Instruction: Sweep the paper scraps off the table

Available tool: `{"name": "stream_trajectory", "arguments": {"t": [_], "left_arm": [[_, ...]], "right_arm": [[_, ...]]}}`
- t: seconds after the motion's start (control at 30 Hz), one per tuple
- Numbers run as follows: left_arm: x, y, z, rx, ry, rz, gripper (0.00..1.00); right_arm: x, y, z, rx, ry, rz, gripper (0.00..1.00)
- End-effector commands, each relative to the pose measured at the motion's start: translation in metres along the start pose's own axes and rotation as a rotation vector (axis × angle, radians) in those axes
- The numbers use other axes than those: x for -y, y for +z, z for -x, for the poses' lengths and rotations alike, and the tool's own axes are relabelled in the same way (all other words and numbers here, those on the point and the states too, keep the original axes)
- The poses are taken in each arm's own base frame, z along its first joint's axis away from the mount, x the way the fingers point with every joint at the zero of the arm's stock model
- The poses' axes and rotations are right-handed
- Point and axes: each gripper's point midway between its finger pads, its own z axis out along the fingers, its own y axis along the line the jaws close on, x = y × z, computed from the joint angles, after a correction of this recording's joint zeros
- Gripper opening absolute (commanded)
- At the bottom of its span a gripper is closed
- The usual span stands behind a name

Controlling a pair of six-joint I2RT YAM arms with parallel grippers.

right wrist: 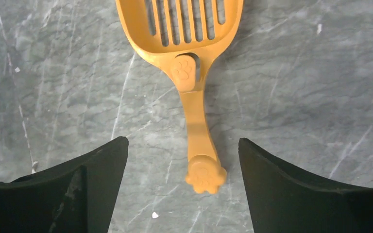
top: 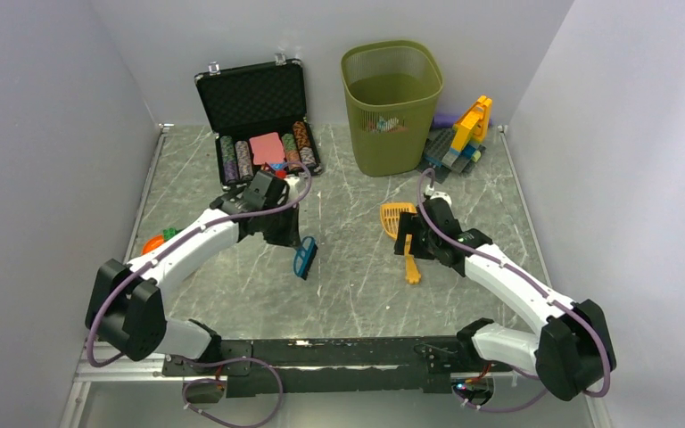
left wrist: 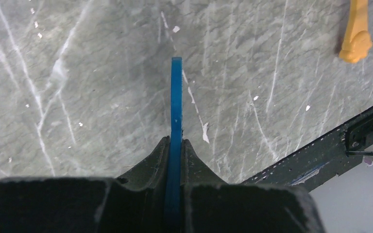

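My left gripper (top: 295,241) is shut on a blue hand brush (top: 306,258), held edge-on between the fingers in the left wrist view (left wrist: 176,107), just above the grey-green marble table (top: 348,285). My right gripper (top: 408,242) is open and hovers over the handle of an orange slotted scoop (top: 399,223) lying flat on the table. In the right wrist view, the paw-shaped handle end (right wrist: 205,175) lies between the spread fingers (right wrist: 102,165), untouched. No paper wads show on the table. Coloured bits (top: 383,123) show through the bin's mesh. Tiny white flecks (left wrist: 176,29) lie on the table.
An olive waste bin (top: 392,98) stands at the back centre. An open black case of poker chips (top: 263,134) is at the back left, and toy bricks (top: 464,138) at the back right. An orange and green object (top: 154,242) lies by the left rail.
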Motion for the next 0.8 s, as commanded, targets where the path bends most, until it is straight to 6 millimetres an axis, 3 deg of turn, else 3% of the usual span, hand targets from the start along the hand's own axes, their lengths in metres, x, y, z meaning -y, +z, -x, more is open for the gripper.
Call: {"name": "stream_trajectory", "arguments": {"t": [0.0,0.4,0.5,0.53,0.57,0.6,0.63,0.77], "left_arm": [[0.025,-0.003,0.034,0.098,0.013,-0.04,0.0],[0.075,0.005,0.07,0.171,-0.058,-0.27,0.0],[0.082,0.0,0.087,0.193,-0.047,-0.277,0.06],[0.083,-0.005,0.093,0.21,-0.04,-0.268,0.14],[0.082,-0.01,0.098,0.229,-0.032,-0.256,0.29],[0.08,-0.015,0.101,0.248,-0.027,-0.237,0.77],[0.075,-0.02,0.103,0.268,-0.03,-0.207,0.97],[0.051,-0.043,0.107,0.373,-0.027,-0.079,0.99]], "right_arm": [[0.01,-0.007,0.017,0.1,0.036,-0.053,0.9],[0.007,-0.039,0.034,0.219,0.035,0.011,0.9],[0.007,-0.046,0.033,0.232,0.041,0.026,0.9],[0.007,-0.049,0.033,0.239,0.042,0.03,0.9],[0.008,-0.051,0.033,0.244,0.043,0.032,0.9],[0.009,-0.053,0.034,0.25,0.047,0.027,0.9],[0.01,-0.055,0.034,0.256,0.05,0.025,0.89],[0.011,-0.062,0.036,0.272,0.049,0.03,0.89]]}}
